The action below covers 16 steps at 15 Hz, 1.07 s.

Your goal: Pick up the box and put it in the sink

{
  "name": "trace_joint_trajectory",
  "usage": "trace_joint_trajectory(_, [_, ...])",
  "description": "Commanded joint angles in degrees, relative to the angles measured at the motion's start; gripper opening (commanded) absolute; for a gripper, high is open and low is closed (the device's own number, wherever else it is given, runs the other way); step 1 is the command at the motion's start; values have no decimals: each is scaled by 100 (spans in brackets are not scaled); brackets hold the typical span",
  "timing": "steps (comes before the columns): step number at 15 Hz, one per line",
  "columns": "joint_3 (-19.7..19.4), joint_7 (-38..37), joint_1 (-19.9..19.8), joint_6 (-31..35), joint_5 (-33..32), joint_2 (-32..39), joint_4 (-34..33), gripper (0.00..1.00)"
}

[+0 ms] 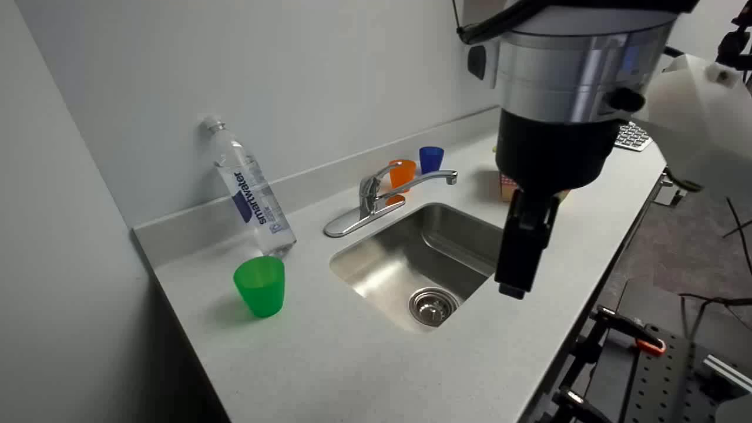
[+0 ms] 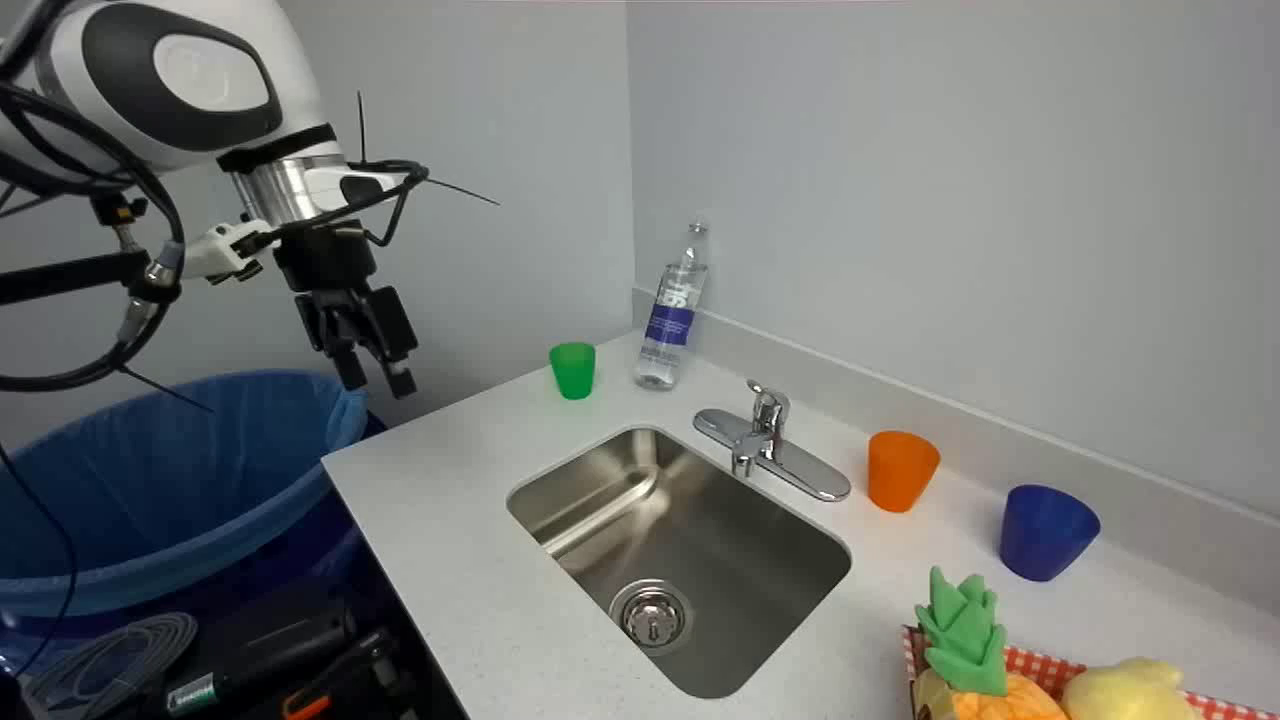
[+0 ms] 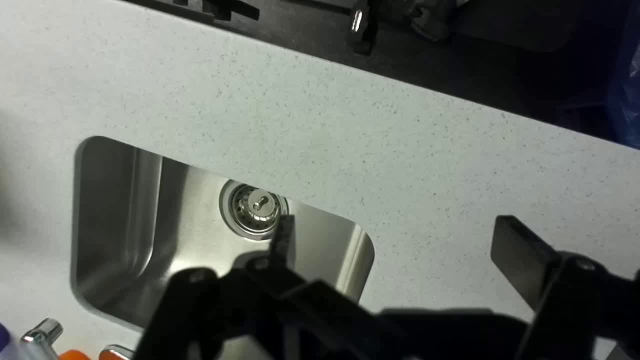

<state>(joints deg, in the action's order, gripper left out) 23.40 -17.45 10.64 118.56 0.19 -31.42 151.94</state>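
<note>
The box point(image 2: 1048, 668) stands on the counter at the lower right of an exterior view, cut off by the frame edge. It has a red-and-white checked lining and holds a green-topped orange pineapple and a yellow item. In an exterior view the box point(image 1: 507, 188) is mostly hidden behind my arm. The steel sink point(image 2: 735, 560) shows in both exterior views point(image 1: 376, 267), with nothing in it but the drain. My gripper point(image 2: 377, 380) is open and empty, high above the counter and away from the box. In the wrist view my fingers point(image 3: 395, 222) are wide apart above the sink's end point(image 3: 195, 215).
A chrome faucet point(image 2: 768, 445) rises behind the sink. An orange cup point(image 2: 900, 470) and a blue cup point(image 2: 1045, 532) stand near the wall. A green cup point(image 2: 573, 371) and a leaning water bottle point(image 2: 670, 325) stand at the far end. A blue-lined bin point(image 2: 180, 480) is beside the counter.
</note>
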Motion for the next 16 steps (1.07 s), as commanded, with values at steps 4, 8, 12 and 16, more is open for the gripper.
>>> trace_joint_trajectory(4, [-137, -71, 142, -8, -86, 39, -7, 100])
trace_joint_trajectory(8, [-137, -71, 142, -8, -86, 39, -7, 100])
trace_joint_trajectory(12, [-137, -71, 142, -8, -86, 39, -7, 100])
trace_joint_trajectory(16, [-247, 94, 108, -94, -146, -17, 4, 100])
